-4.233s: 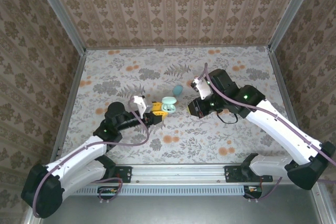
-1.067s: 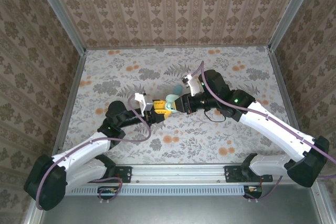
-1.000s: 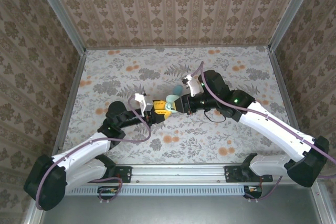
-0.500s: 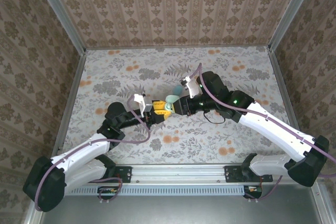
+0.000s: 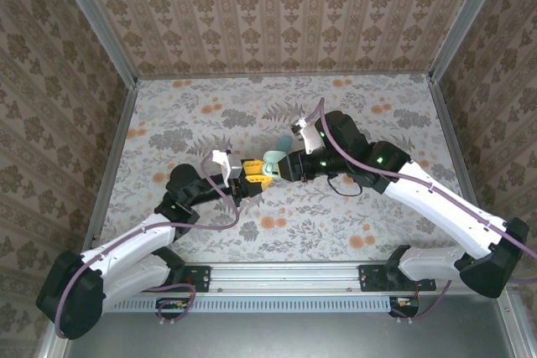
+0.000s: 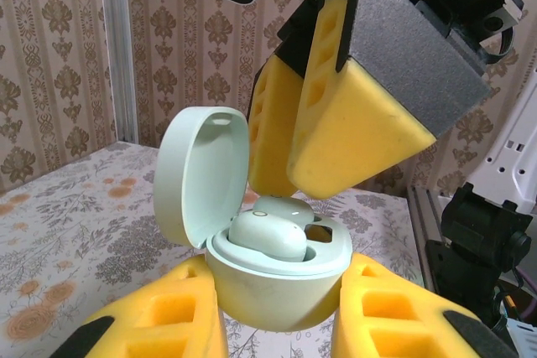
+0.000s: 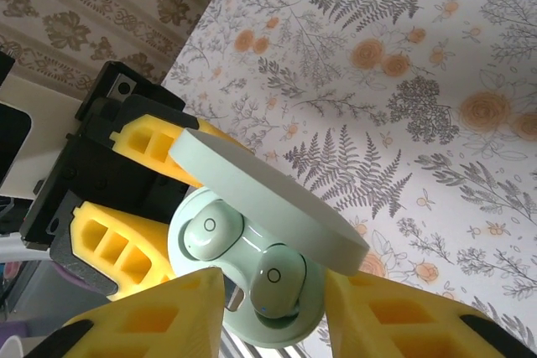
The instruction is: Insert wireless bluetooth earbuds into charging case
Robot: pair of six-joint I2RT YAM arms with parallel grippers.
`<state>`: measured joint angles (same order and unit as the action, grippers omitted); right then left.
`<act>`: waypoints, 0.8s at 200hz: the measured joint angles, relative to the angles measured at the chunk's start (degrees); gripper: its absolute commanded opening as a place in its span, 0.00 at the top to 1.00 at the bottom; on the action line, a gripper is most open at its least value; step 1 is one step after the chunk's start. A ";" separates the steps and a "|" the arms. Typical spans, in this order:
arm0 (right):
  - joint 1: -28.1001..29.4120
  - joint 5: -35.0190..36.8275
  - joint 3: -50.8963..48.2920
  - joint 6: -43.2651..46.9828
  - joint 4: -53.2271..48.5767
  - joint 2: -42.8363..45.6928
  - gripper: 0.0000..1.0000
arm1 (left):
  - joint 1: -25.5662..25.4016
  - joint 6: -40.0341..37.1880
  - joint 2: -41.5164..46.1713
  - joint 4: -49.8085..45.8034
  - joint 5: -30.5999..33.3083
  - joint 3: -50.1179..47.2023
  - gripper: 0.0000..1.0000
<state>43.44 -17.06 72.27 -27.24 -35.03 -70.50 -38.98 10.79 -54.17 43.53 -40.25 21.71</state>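
The charging case (image 6: 277,278) is a pale mint oval, held upright above the table with its lid (image 6: 201,175) swung open. My left gripper (image 6: 278,295) is shut on the case's base, one yellow finger on each side. Both earbuds sit in their wells, one (image 7: 208,228) toward the left gripper and the other (image 7: 273,278) nearer my right gripper. My right gripper (image 7: 273,324) hovers just over the case, open, its fingers (image 6: 336,115) clear of the nearer bud on both sides. From above, the two grippers meet at the case (image 5: 270,165).
The floral tablecloth (image 5: 352,224) covers the table. Patterned walls and metal rails (image 5: 109,182) close in the left, right and far sides. Both arms reach in to mid-table, the left arm (image 5: 143,236) from the near left and the right arm (image 5: 436,199) from the near right.
The right arm came in from the right to the open case. Over the last second its jaws widened, leaving the nearer earbud seated. The left gripper kept its hold on the case.
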 measured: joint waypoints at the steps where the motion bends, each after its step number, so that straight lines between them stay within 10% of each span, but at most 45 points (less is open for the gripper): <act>1: 0.00 0.02 0.07 0.00 -0.07 0.00 0.62 | 0.00 -0.02 0.04 0.02 -0.02 -0.02 1.00; 160: -4.57 -2.91 7.93 0.02 -1.38 -4.50 0.69 | -0.94 1.68 1.84 0.96 -1.18 0.04 1.00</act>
<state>38.87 -19.97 80.20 -27.22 -36.40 -75.00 -39.92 12.47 -52.34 44.49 -41.43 21.76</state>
